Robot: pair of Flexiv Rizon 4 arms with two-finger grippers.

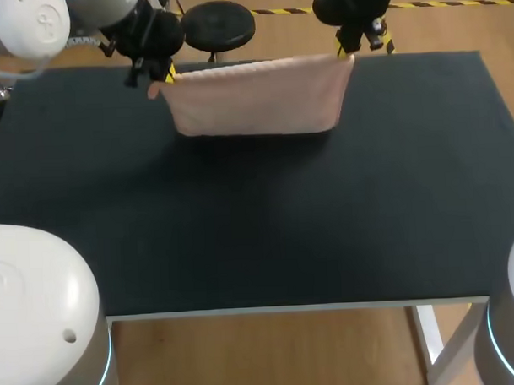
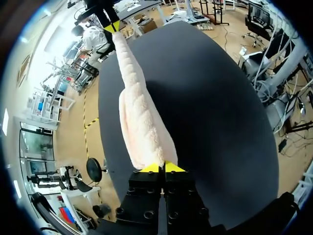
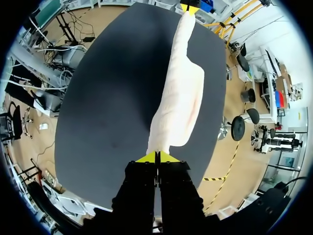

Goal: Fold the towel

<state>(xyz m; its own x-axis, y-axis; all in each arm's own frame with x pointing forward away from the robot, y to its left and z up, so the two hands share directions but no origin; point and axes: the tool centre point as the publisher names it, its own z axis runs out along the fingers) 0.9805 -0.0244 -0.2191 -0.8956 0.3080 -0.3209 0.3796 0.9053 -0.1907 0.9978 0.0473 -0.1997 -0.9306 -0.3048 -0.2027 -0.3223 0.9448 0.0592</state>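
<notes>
A pale pink towel (image 1: pixel 258 98) hangs stretched between my two grippers above the far part of the black table (image 1: pixel 258 218), its lower edge near the tabletop. My left gripper (image 1: pixel 163 75) is shut on the towel's left upper corner, and my right gripper (image 1: pixel 347 52) is shut on the right upper corner. In the left wrist view the towel (image 2: pixel 142 122) runs from my left gripper (image 2: pixel 162 167) ahead to my right gripper (image 2: pixel 112 28). The right wrist view has the towel (image 3: pixel 178 98) running from my right gripper (image 3: pixel 157 157) ahead to my left gripper (image 3: pixel 190 8).
The black table's near and middle surface lies bare of other objects. A white frame edge (image 1: pixel 295 309) marks the table's front. My arms' white bases (image 1: pixel 37 310) stand at the near corners.
</notes>
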